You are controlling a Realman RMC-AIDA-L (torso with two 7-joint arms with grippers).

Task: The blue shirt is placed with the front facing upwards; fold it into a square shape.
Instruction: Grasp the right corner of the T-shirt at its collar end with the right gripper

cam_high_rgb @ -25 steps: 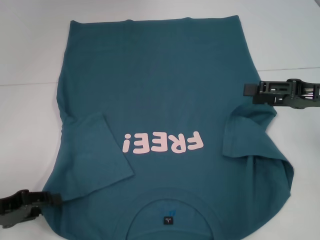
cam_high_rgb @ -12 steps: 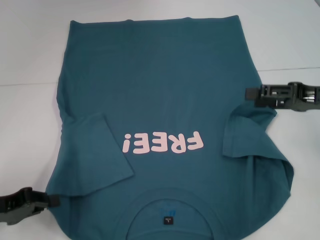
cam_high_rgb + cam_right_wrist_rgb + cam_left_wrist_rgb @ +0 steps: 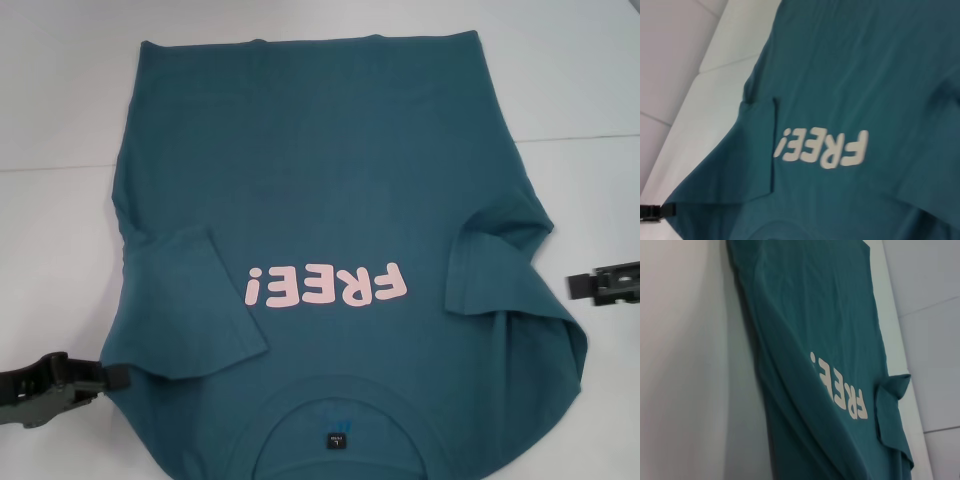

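White tabletop (image 3: pixel 60 120) fills the head view from edge to edge, plain and matte, with a thin seam running across it from the left side to the right about a third of the way down, partly covered by cloth. At the lower left of the frame the left gripper (image 3: pixel 118 376) reaches in low from the edge, its dark fingertips drawn close together and touching the outer, collar-side corner of the folded left sleeve; whether any cloth is pinched between them cannot be told from here. Spread over the middle of the frame lies the blue shirt (image 3: pixel 320 180), front up, collar toward the bottom edge and hem toward the top, the pink "FREE!" lettering (image 3: pixel 326 287) reading upside down across the chest and a small black label (image 3: pixel 335 439) showing inside the collar. Both short sleeves are folded inward onto the body, the one on the right more crumpled, with a loose bulge of fabric below it. At the middle right edge the right gripper (image 3: pixel 572 285) pokes in just past the frame's border, well apart from the shirt and holding nothing; only its dark tip shows, so its fingers cannot be judged.
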